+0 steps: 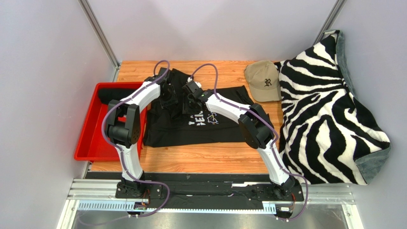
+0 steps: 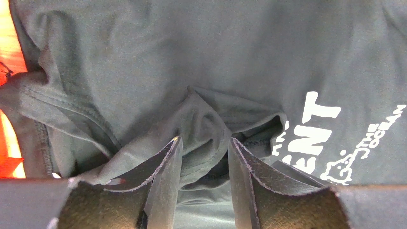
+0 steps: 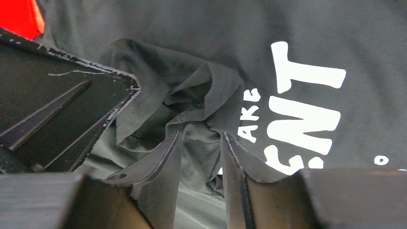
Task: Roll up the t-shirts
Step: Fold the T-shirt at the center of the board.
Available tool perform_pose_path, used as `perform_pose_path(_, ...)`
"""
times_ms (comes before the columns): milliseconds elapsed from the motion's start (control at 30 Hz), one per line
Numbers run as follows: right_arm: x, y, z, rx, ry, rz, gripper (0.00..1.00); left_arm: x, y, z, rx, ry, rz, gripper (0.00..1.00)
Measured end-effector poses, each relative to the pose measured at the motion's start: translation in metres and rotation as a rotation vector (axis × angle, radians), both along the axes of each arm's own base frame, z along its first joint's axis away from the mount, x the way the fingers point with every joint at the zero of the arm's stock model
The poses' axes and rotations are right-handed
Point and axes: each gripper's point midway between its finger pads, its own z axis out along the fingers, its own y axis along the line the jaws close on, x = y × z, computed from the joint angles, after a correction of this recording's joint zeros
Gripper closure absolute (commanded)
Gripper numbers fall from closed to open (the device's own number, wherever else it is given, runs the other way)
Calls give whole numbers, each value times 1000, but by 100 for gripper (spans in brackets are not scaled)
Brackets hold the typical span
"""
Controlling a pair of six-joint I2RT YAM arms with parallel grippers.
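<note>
A black t-shirt (image 1: 191, 133) is spread print-up on the wooden bench (image 1: 191, 162), and its far edge appears to be gathered for starting the roll. A bunch of cloth lies at the parted jaws of the right gripper (image 3: 200, 136). A fold lies between the parted jaws of the left gripper (image 2: 203, 143), but whether it is clamped cannot be told. Next, a matched hold is called for before the edge is turned over. From above, that edge is hidden by the arms.

Matt cloth, grained wood.
The black matt cloth t-shirt (image 1: 181, 136) is soft and creased on the smooth wood-grain tabletop (image 1: 191, 160); the red plastic tray (image 1: 88, 138) at left looks glossy; the tan cap (image 1: 262, 78) is cloth.
</note>
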Motion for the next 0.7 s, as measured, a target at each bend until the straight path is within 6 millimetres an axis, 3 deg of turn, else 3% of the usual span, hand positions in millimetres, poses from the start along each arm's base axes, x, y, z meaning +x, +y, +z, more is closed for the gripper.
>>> perform_pose_path(67,1,-2,-1,-8,-4,-9,69,1,0,0,11,4,-5,51)
perform_pose_path(333,5,-5,-1,-15,-10,-32,59,8,-2,4,50,-11,-25,54)
perform_pose_path(700,5,-4,0,-4,-2,-51,58,2,7,-20,119,50,-20,68)
